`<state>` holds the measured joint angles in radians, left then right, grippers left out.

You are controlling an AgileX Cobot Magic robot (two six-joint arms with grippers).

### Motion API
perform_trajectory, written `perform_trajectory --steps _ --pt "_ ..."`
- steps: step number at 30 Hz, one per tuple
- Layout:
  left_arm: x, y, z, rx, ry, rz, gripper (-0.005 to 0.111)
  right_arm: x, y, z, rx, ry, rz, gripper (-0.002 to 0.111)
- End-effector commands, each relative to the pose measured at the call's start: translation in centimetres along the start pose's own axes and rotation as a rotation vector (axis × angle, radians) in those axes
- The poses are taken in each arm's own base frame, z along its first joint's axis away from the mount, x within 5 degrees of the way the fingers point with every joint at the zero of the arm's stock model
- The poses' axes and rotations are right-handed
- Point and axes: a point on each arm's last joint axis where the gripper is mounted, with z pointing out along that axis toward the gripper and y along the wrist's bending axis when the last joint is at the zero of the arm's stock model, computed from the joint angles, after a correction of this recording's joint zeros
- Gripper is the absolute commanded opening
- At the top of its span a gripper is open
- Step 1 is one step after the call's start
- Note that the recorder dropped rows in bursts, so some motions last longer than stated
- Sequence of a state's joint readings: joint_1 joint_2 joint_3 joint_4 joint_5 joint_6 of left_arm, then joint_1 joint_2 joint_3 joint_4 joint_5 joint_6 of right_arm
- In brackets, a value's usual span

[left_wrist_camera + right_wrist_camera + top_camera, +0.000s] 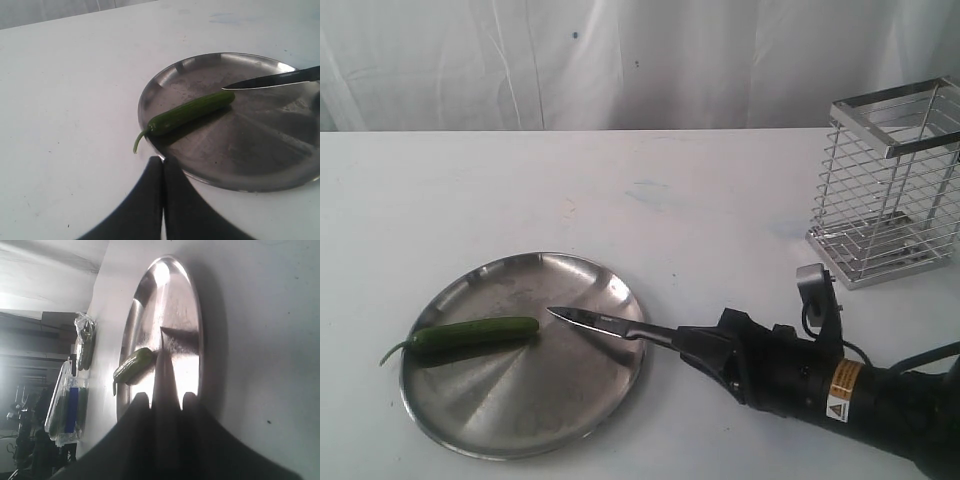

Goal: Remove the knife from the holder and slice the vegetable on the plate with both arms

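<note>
Already out of the holder (888, 195), which stands empty at the far right of the surface (650, 190), the knife (605, 323) is clamped by its handle in the right tool (705, 350), its blade reaching leftward over the plate (545, 420) with the tip just short of the vegetable (475, 333). The vegetable lies on the plate's left side, long axis running left to right, stem hanging over the left rim and blunt end toward the blade — so knife and vegetable are nearly in line, not crossed. A slice would, I judge, need the blade turned across that axis and brought over the vegetable. The left tool (162, 172) shows only in its wrist view, fingers pressed together with nothing between them, hovering above the surface just off the stem end — the nearer arm for steadying the vegetable, once it spreads.
</note>
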<state>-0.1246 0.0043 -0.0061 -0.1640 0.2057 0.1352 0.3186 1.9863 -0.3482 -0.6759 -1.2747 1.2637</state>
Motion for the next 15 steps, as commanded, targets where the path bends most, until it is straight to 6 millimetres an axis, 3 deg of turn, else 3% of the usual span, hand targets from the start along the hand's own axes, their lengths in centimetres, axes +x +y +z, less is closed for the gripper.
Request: perform_trajectory --steps 1,9,15 --pt "0.13 -0.01 0.04 0.000 -0.004 -0.010 0.000 -0.02 -0.59 0.44 0.044 0.026 -0.012 0.000" --pt "0.13 -0.01 0.04 0.000 -0.004 -0.010 0.000 0.17 -0.19 0.96 0.003 0.102 0.014 0.002" --pt "0.13 -0.01 0.04 0.000 -0.004 -0.010 0.000 0.16 -0.22 0.96 0.008 0.100 0.050 0.021"
